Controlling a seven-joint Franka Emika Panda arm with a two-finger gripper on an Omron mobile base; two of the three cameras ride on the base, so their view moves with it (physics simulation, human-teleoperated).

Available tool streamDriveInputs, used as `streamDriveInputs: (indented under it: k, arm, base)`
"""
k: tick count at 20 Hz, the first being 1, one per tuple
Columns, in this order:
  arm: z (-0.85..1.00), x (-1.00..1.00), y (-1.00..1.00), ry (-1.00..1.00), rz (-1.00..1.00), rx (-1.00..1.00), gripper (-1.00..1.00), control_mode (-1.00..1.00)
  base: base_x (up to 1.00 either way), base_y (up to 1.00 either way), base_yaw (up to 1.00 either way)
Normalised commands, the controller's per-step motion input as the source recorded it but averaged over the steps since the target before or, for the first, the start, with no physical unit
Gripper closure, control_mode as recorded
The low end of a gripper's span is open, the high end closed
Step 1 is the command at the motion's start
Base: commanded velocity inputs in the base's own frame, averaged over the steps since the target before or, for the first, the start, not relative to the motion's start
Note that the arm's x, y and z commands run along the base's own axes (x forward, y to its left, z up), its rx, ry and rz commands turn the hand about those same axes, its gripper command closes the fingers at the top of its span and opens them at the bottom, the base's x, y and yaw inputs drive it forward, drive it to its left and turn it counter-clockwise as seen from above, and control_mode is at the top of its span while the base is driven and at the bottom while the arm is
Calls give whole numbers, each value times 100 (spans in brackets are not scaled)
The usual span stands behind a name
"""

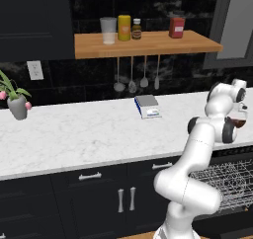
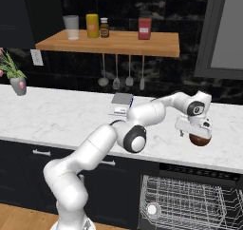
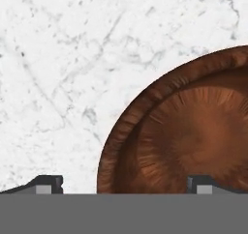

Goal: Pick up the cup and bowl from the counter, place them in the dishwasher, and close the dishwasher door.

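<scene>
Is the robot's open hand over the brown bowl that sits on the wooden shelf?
Not quite. The open hand is over the brown bowl, but the bowl sits on the white marble counter, not the wooden shelf. The right base view shows it.

Claw (image 2: 198,135): I see it low over the bowl (image 2: 200,140), one finger left of the bowl, the other at it.
Bowl: reddish-brown, sits on the white table (image 2: 57,119) near its front edge.
Dishwasher (image 2: 190,200): below the bowl, I see its wire rack exposed.
Shelf (image 2: 109,42): holds jars.
</scene>
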Motion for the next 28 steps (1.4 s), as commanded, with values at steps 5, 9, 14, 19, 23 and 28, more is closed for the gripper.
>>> streamDriveInputs:
  k: [5, 9, 14, 19, 23, 28]
  arm:
    - [-13, 8, 0, 0, 2, 0, -100, -100]
    - [0, 0, 1, 5, 0, 0, 100, -100]
    - [0, 0, 0, 2, 0, 0, 100, -100]
    - [-2, -40, 0, 0, 1, 0, 100, -100]
    - [-3, -64, 0, 0, 4, 1, 100, -100]
    - [0, -90, 0, -5, 4, 4, 100, -100]
  base:
    - [0, 0, 0]
    - [0, 0, 0]
    - [0, 0, 0]
    - [0, 0, 0]
    - [0, 0, 0]
    - [0, 0, 0]
